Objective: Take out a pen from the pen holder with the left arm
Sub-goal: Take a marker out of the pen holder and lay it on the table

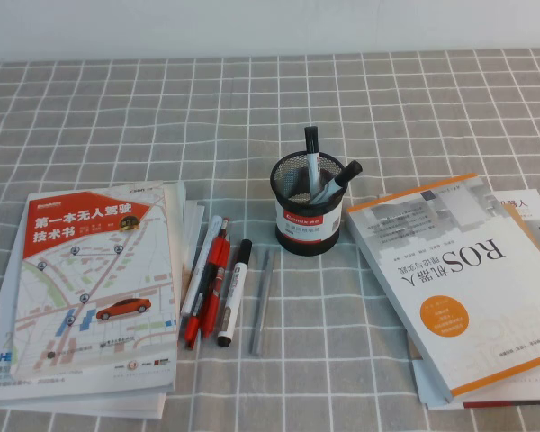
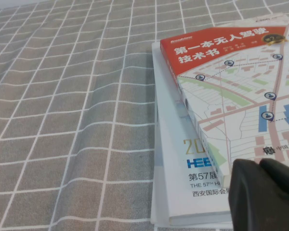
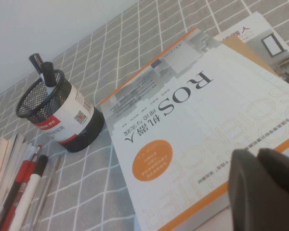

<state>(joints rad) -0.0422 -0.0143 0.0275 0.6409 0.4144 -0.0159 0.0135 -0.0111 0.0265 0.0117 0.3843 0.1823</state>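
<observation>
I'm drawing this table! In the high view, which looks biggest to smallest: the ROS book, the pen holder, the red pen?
ROS book
pen holder
red pen, longer but far thinner
Left gripper hovers short of the map book, right gripper short of the ROS book.

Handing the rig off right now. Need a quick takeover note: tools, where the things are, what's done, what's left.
Left tool: shut, empty, held back short of the map-cover book at the table's left; not in the high view.
Right tool: shut, empty, held back short of the ROS book on the right.
Pen holder: upright mid-table between the two books, with two dark-capped pens standing in it. Several loose pens lie on the cloth to its left.
Done: nothing visible; no pen gripped.
Left: open the left tool, reach to the holder, grip one pen, lift it out.
</observation>
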